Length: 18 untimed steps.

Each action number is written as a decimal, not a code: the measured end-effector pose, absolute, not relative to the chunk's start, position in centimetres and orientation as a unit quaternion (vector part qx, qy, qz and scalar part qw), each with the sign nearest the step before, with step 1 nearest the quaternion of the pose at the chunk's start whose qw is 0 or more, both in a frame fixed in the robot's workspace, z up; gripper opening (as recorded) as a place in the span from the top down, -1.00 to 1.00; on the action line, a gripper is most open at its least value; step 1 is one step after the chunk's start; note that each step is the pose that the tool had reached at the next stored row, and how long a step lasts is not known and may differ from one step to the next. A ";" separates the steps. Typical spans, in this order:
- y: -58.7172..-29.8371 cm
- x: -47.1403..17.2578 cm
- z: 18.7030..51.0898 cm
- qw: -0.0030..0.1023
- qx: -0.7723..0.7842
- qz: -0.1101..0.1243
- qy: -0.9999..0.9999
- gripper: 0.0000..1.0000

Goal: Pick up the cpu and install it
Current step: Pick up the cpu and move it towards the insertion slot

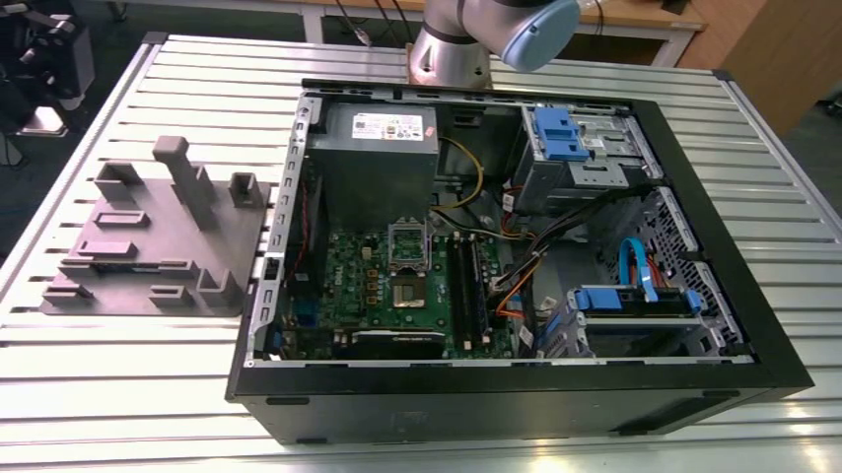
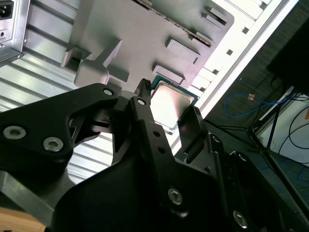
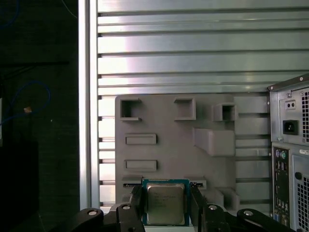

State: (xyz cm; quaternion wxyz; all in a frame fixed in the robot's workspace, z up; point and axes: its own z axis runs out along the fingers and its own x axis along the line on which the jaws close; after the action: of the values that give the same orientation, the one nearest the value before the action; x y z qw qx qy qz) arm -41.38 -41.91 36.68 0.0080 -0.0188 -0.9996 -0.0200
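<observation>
Silvery-grey square cpu [image 3: 165, 204], and my black pincer [image 3: 166, 193] has it, fingers closed on its edges, high above the grey plastic plate [image 3: 164, 121] with upright blocks.

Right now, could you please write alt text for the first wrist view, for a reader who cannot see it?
A gripper holds a small square cpu with a silvery top between its two black fingers. Behind it, a grey plastic plate with raised blocks lies on a ribbed metal table, beside the back of a computer case.
</observation>
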 end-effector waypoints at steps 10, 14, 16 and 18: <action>-41.9 -41.2 36.7 0.008 -0.019 -0.020 -1.000 0.05; -41.9 -41.1 36.7 0.008 -0.019 -0.020 -1.000 0.05; -41.9 -41.0 36.7 0.008 -0.019 -0.020 -1.000 0.05; -41.9 -41.0 36.7 0.008 -0.019 -0.020 -1.000 0.05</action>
State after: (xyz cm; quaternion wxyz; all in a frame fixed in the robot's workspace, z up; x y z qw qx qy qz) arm -40.98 -41.91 36.69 0.0080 -0.0188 -0.9996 -0.0200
